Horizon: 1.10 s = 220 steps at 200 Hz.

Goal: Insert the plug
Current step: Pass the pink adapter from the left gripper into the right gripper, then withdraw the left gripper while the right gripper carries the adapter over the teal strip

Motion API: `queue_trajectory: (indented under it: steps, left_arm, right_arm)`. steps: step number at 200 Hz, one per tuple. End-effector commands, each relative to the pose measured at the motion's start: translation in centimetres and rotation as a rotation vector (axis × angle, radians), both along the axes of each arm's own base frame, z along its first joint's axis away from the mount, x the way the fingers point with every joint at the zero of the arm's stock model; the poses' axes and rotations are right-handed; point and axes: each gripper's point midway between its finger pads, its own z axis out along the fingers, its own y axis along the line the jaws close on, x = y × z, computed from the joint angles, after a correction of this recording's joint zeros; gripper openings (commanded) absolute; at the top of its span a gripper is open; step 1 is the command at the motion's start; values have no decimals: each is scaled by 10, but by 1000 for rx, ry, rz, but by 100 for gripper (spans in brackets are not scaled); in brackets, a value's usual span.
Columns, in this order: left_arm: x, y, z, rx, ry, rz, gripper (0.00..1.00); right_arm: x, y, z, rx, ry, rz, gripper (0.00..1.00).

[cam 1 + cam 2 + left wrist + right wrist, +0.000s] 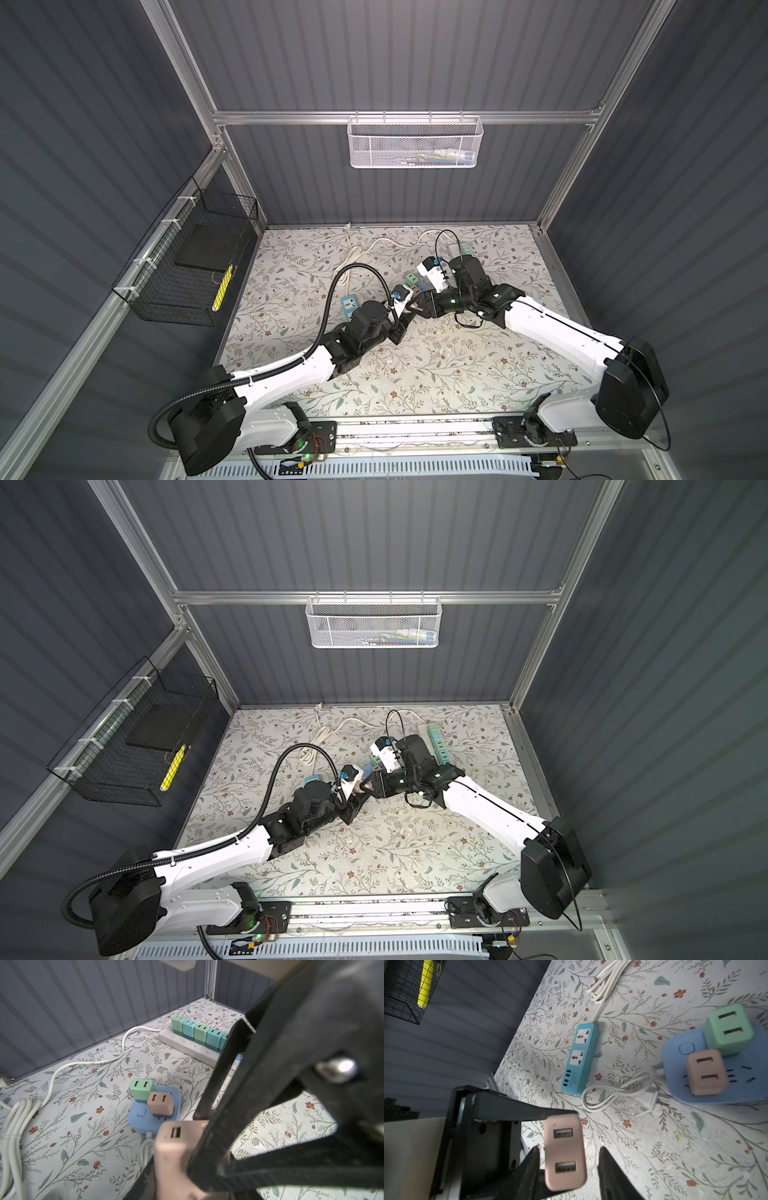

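The left end effector (407, 312) clamps the pink plug (564, 1145). The right end effector (569, 1154) straddles it, jaws narrowly apart.

- Dark grey ribbed walls (395, 54) enclose the cell on the left, right and far sides, edged by an aluminium frame (291, 117).
- A white mesh basket (395, 149) hangs from the far rail; a black wire basket (174, 291) is fixed to the left wall.
- A floral-print sheet covers the worktop (436, 365).

My left arm (286, 370) and right arm (557, 332) wear white shells with black joints and black jaws; a ribbed black hose (327, 307) trails the left, a thin black cable (447, 231) loops off the right.
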Motion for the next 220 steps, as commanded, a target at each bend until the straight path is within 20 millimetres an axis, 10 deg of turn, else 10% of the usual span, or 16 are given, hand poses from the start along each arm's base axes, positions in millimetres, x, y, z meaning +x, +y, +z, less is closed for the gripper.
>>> queue_trajectory:
  steps: [1,57,85,135,176,220]
  left_arm:
    - [-5,-2,7,3,-15,-32,7]
    - [-3,-1,7,12,-9,-18,15]
    - [3,12,11,16,15,70,58]
    - [0,108,29,-152,81,508,95]
    - [-18,200,6,-167,220,900,97]
    - [-9,230,-32,-257,492,962,94]
  right_arm:
    - [2,10,11,38,-10,21,45]
    - [2,15,11,51,-3,33,24]
    - [7,15,18,50,-32,-4,21]
    - [25,18,21,-39,-167,-129,19]
    - [30,46,14,-102,-262,-163,18]
    - [40,87,-8,-203,-350,-226,17]
